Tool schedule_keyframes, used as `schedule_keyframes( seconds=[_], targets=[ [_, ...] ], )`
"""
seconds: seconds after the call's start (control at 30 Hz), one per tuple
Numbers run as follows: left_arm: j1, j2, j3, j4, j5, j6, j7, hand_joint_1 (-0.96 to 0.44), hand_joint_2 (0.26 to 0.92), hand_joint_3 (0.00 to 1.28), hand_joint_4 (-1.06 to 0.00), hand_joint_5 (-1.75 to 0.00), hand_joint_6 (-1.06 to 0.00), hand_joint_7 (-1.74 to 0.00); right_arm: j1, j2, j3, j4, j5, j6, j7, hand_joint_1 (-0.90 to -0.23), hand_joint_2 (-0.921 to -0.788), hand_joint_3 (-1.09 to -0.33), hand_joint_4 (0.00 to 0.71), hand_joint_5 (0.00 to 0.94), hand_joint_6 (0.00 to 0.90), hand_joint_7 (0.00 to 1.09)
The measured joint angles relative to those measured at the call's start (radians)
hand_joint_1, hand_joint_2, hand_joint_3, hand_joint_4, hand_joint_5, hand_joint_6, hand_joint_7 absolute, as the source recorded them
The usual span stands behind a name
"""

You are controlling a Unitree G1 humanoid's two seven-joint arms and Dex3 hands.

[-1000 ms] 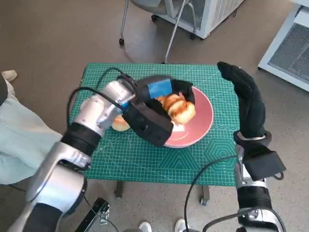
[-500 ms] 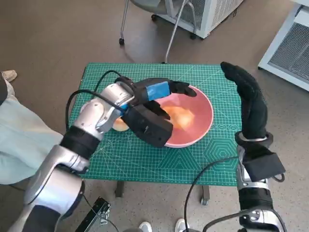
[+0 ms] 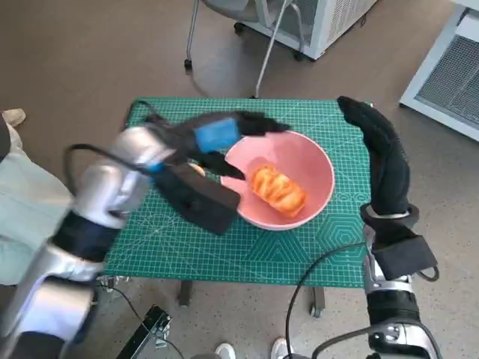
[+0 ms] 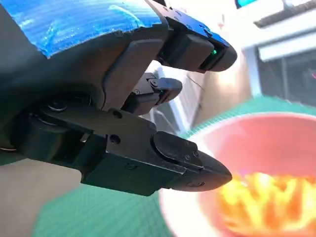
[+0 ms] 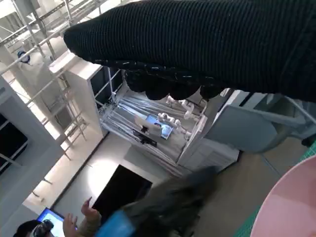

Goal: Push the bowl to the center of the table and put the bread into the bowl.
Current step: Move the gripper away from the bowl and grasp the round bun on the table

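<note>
The pink bowl stands near the middle of the green table mat, and a golden bread roll lies inside it. The roll shows blurred in the left wrist view as bread within the bowl's pink rim. My left hand, blue tape on its back, hovers over the bowl's left rim with fingers spread and nothing in them. A second pale piece of bread peeks out from under that hand. My right hand in the black glove stands upright just right of the bowl, holding nothing.
A person's pale trouser leg is at the left of the table. Chair legs on castors and a white cabinet stand beyond the far edge. In the right wrist view a person sits far off beside white shelving.
My left hand has let go of the bread roll, which now lies in the bowl, and the hand has risen a little. The right hand has barely moved.
</note>
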Motion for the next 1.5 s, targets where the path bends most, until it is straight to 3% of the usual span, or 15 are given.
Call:
schedule_keyframes(
  seconds=[0.43, 0.77, 1.17, 1.5],
  targets=[
    [0.109, 0.205, 0.160, -0.114, -0.095, -0.037, -0.050, 0.02, 0.807, 0.00, -0.16, -0.01, -0.38, -0.04, -0.002, 0.004, 0.006, -0.004, 0.015, 0.015, 0.022, -0.578, -0.921, -0.743, 0.435, 0.002, 0.113, 0.83],
    [0.177, 0.291, 0.177, -0.132, -0.071, 0.000, -0.102, 0.02, 0.813, 0.00, -0.19, -0.01, -0.40, -0.03, -0.013, 0.013, 0.007, 0.005, 0.025, 0.015, 0.030, -0.571, -0.921, -0.744, 0.433, 0.001, 0.108, 0.83],
    [0.208, 0.284, 0.149, -0.114, -0.031, 0.030, -0.117, 0.02, 0.811, 0.00, -0.21, -0.01, -0.40, -0.02, -0.039, 0.018, 0.007, 0.042, 0.042, 0.002, 0.052, -0.568, -0.921, -0.748, 0.430, 0.000, 0.103, 0.84],
    [0.196, 0.194, 0.062, 0.028, 0.039, 0.054, -0.088, 0.01, 0.814, 0.00, -0.22, -0.01, -0.41, -0.01, -0.046, 0.018, 0.006, 0.046, 0.063, 0.001, 0.082, -0.563, -0.921, -0.747, 0.428, 0.000, 0.100, 0.84]
  ],
)
